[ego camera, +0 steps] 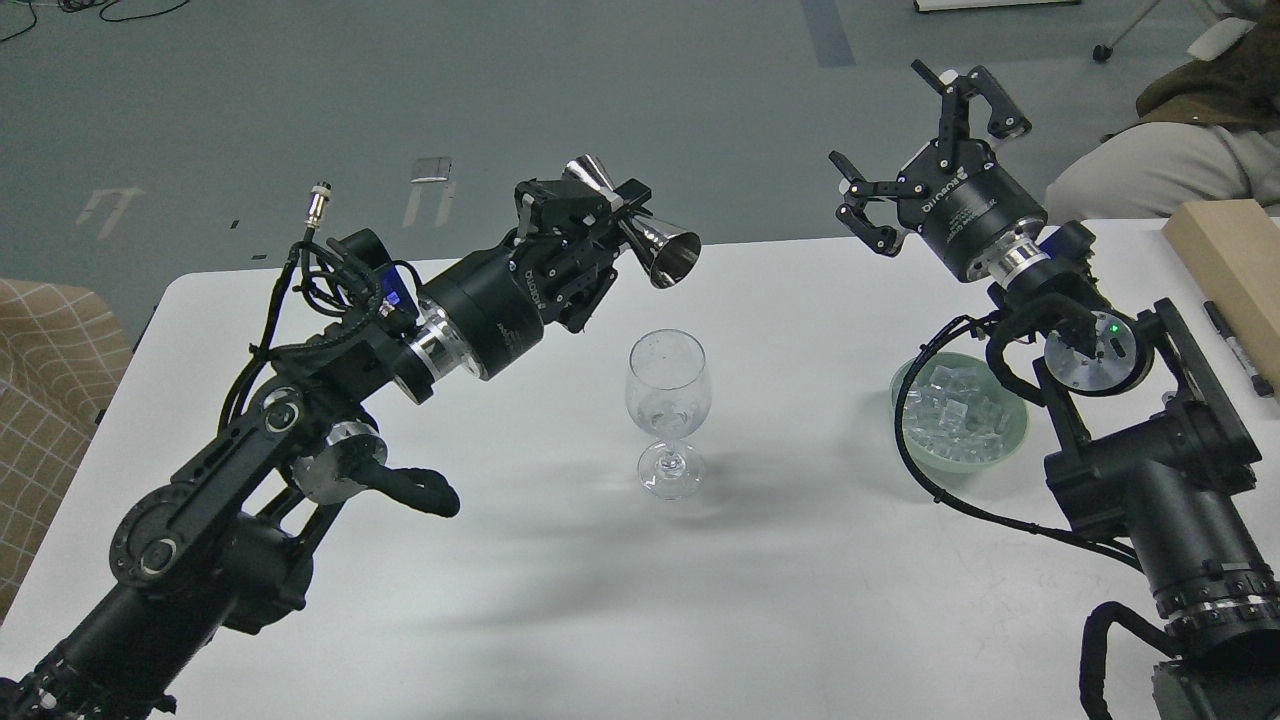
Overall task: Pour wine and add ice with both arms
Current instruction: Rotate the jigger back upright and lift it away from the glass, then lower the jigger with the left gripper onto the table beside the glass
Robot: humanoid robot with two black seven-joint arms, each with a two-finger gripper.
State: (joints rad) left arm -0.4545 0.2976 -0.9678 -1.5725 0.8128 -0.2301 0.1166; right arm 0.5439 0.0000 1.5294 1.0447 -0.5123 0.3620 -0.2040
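A clear stemmed wine glass (667,405) stands upright at the middle of the white table (780,600), with a little clear liquid in its bowl. My left gripper (590,215) is shut on a shiny metal jigger (640,232), held tilted on its side with its mouth pointing right, above and left of the glass. The ice (955,410) is a heap of clear cubes in a pale green bowl (1010,435) at the right. My right gripper (925,140) is open and empty, raised above and behind the bowl.
A wooden block (1230,270) and a black pen (1238,347) lie at the table's right edge. A seated person (1170,165) is behind the right corner. A tan checked seat (45,390) stands at the left.
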